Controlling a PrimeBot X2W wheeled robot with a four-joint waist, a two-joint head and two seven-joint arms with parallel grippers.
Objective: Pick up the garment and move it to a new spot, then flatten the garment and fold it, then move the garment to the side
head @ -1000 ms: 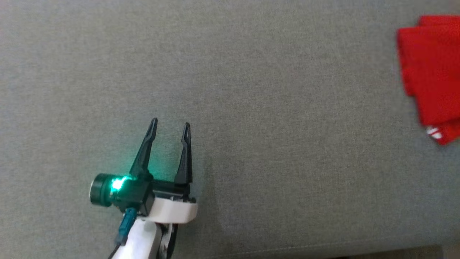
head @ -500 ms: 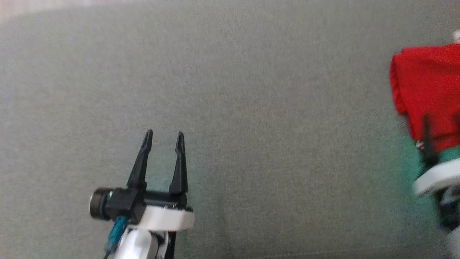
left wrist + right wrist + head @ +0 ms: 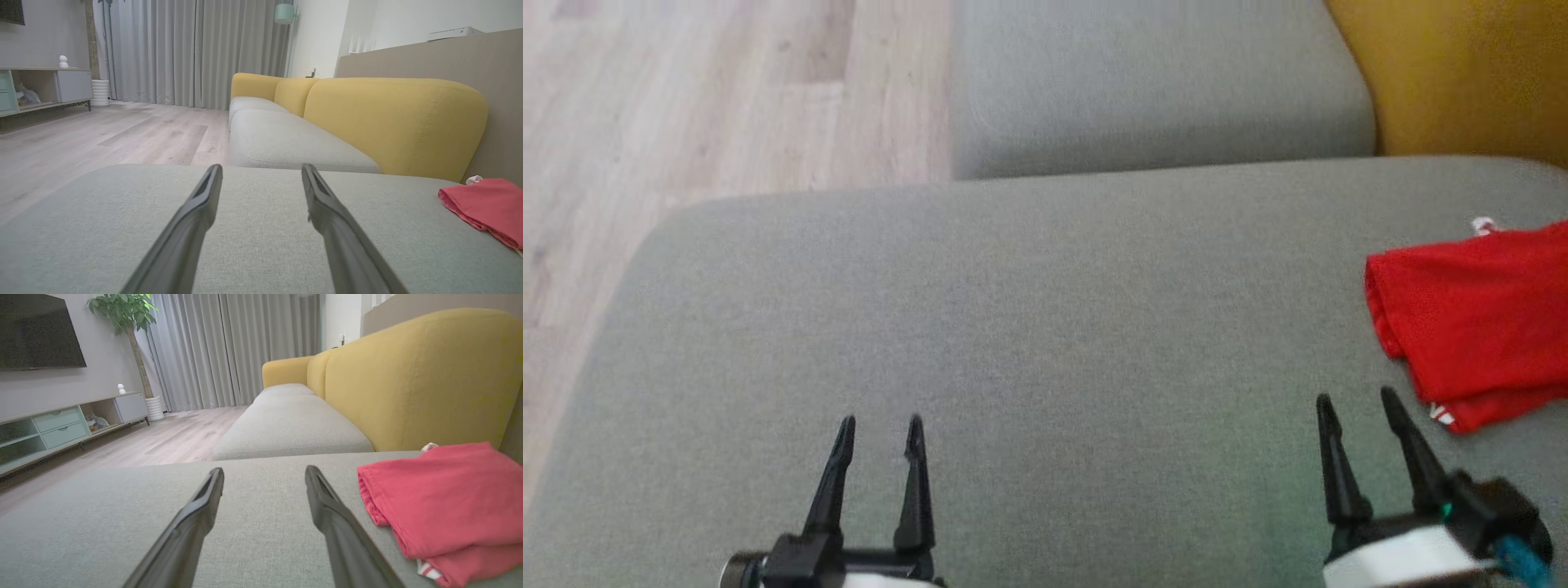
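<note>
The garment (image 3: 1474, 322) is a folded red cloth lying flat at the right side of the grey seat cushion (image 3: 1013, 327), near the yellow backrest. It also appears as the garment (image 3: 441, 502) at the right of the right wrist view and the garment (image 3: 486, 206) at the far right of the left wrist view. My right gripper (image 3: 1356, 400) stands open just left of and nearer than the garment, apart from it and empty. Low at the left, my left gripper (image 3: 880, 425) is open over bare cushion with nothing between its fingers.
A second grey seat cushion (image 3: 1160, 90) lies beyond, with a yellow backrest (image 3: 1462, 73) at the right. Wooden floor (image 3: 686, 98) is to the left of the cushion's edge. A low TV cabinet (image 3: 61, 424) and curtains (image 3: 229, 351) stand across the room.
The head view has tilted up, bringing floor and far cushion into sight. My right gripper has let go of the garment and drawn back from it; it now stands open. The left gripper stays open.
</note>
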